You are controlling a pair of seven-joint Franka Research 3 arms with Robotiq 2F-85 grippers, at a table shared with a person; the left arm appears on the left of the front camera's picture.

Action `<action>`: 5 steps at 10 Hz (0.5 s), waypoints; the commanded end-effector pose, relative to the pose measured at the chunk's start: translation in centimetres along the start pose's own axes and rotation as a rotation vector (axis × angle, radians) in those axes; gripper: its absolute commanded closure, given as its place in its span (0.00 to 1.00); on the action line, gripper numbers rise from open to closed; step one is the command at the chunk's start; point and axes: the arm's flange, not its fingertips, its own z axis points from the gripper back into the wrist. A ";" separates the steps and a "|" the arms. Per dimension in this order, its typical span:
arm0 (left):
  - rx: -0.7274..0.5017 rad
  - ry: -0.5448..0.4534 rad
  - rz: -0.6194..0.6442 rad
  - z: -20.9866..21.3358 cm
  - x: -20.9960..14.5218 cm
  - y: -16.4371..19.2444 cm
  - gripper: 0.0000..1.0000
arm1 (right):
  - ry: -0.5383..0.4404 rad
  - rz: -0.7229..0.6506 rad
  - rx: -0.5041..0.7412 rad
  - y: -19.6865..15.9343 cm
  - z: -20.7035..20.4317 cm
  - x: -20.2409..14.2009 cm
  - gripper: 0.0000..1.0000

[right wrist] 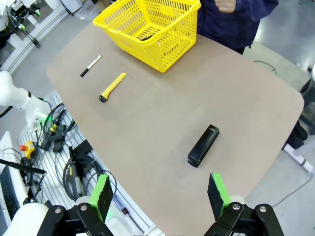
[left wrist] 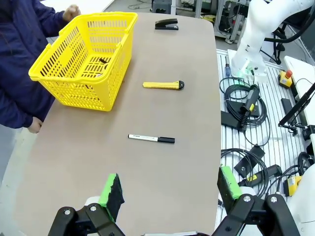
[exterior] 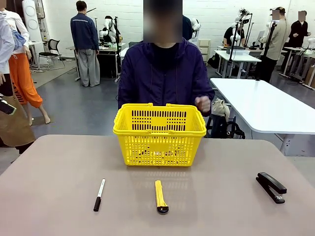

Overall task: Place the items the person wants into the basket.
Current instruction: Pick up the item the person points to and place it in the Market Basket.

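Front view: knife (exterior: 161, 195) lay outside basket (exterior: 160, 147), at near edge of table (exterior: 59, 187).
Left claw (left wrist: 170, 187) and right claw (right wrist: 160, 189) stood spread, empty; dark item (left wrist: 101, 61) lay inside.

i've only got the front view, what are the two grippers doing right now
Observer: The left gripper hangs open with nothing between its pads, above the left end of the table, and the marker lies ahead of it.
Operator: and the right one
Observer: The right gripper is open and empty too, near the table's right end, with the stapler lying just ahead of it.
Operator: can't see into the basket through the lattice, anything in it
Observer: Yes. The left wrist view looks down into the basket, and a small dark thing lies on its floor. It is too small to say what it is.
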 end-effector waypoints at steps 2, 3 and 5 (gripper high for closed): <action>-0.006 -0.023 -0.025 0.1 -0.1 0.2 0.00 | -0.030 0.017 0.017 -0.1 0.0 0.0 0.00; -0.006 -0.023 -0.025 0.1 -0.1 0.2 0.00 | -0.030 0.017 0.017 -0.1 0.0 0.0 0.00; -0.006 -0.023 -0.025 0.1 -0.1 0.2 0.00 | -0.030 0.017 0.017 -0.1 0.0 0.0 0.00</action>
